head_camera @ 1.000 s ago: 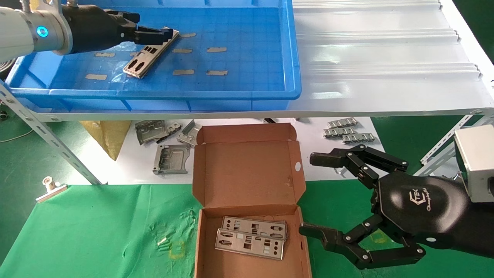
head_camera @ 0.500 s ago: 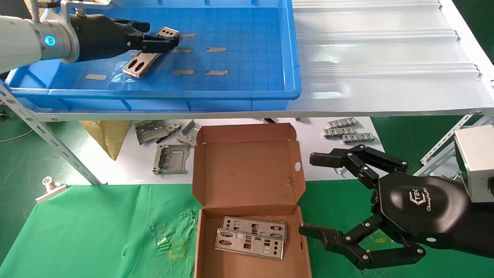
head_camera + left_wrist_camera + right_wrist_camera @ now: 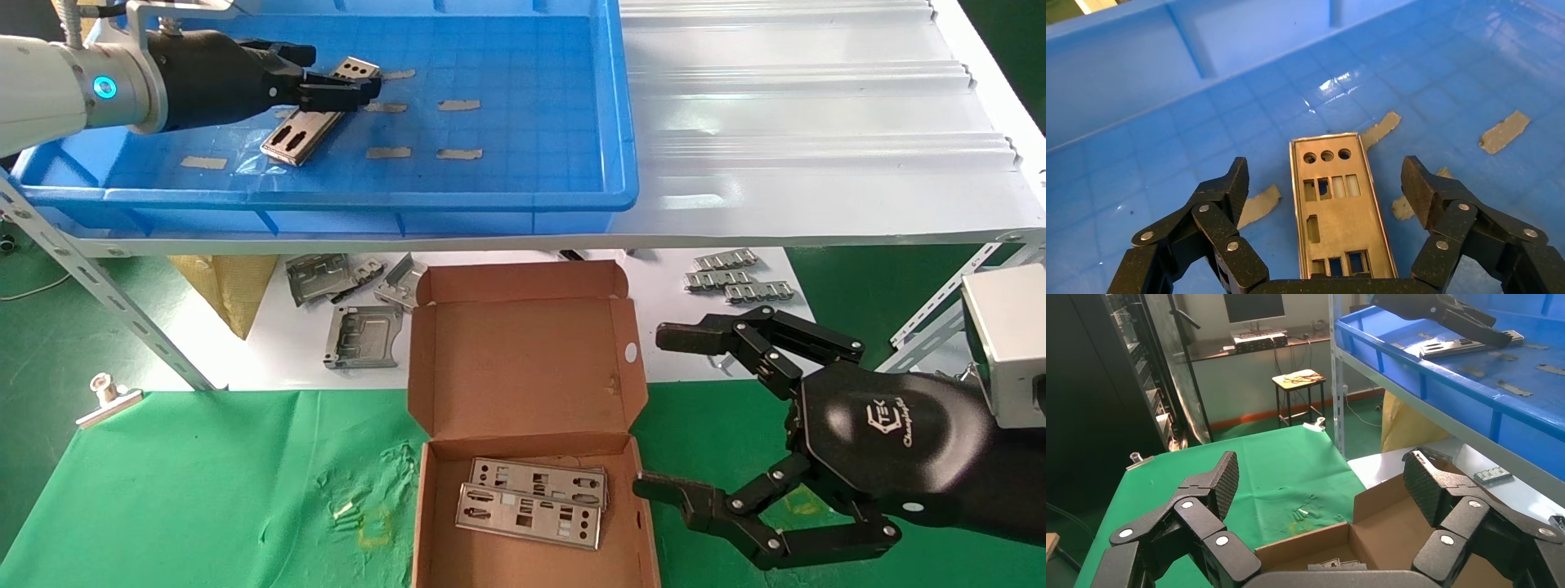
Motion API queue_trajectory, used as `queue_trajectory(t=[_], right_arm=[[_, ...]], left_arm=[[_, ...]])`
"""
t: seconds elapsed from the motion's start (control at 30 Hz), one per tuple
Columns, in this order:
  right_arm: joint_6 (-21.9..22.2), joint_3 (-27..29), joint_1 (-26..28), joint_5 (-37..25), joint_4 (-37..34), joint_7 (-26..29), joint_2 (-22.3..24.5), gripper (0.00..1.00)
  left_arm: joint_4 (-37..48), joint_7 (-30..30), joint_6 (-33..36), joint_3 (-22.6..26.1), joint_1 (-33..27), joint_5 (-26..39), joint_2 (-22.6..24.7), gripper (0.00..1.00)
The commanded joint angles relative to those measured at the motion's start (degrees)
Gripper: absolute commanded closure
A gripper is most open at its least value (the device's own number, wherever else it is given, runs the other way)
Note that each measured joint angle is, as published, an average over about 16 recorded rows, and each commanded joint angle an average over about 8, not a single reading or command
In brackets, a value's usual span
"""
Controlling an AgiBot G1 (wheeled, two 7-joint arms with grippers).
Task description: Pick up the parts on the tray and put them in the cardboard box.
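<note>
One silver punched part (image 3: 298,135) lies in the blue tray (image 3: 523,196) at its left. My left gripper (image 3: 339,88) hangs over the part's far half, open, one finger on each side and neither touching it. In the left wrist view the part (image 3: 1340,214) lies flat between the spread fingers of the left gripper (image 3: 1327,184). The cardboard box (image 3: 523,359) lies open below the shelf with two parts (image 3: 531,502) in its base. My right gripper (image 3: 654,408) is open and empty beside the box's right edge; its own view shows the same (image 3: 1321,478).
The tray stands on a white shelf (image 3: 817,122) with slanted metal braces (image 3: 106,302). Grey stamped frames (image 3: 359,335) and ribbed strips (image 3: 735,282) lie on the white sheet behind the box. A metal clip (image 3: 106,396) sits on the green cloth.
My left gripper has moved from the part's far end to over its far half, so the punched end now shows beyond the fingers. The right arm has not moved.
</note>
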Motion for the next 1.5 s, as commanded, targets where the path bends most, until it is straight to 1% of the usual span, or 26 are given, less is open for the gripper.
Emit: queue_trajectory(t=[0.03, 0.83, 1.43, 1.47, 1.5], right_arm=[[0.0, 0.0, 0.0, 0.0, 0.0, 0.0, 0.0, 0.0], [0.0, 0.0, 0.0, 0.0, 0.0, 0.0, 0.0, 0.0], [0.0, 0.0, 0.0, 0.0, 0.0, 0.0, 0.0, 0.0], [0.0, 0.0, 0.0, 0.0, 0.0, 0.0, 0.0, 0.0], [0.0, 0.0, 0.0, 0.0, 0.0, 0.0, 0.0, 0.0]], left_arm=[[0.1, -0.1, 0.3, -0.1, 0.0, -0.2, -0.1, 1.0], [0.4, -0.8, 2.1, 0.5, -0.6, 0.7, -0.6, 1.0], [-0.5, 0.7, 3.8, 0.0, -1.3, 0.0, -1.1, 1.0], [-0.5, 0.8, 3.8, 0.0, -1.3, -0.1, -1.2, 0.98], [-0.4, 0.8, 3.7, -0.1, -1.2, -0.1, -1.1, 0.93]])
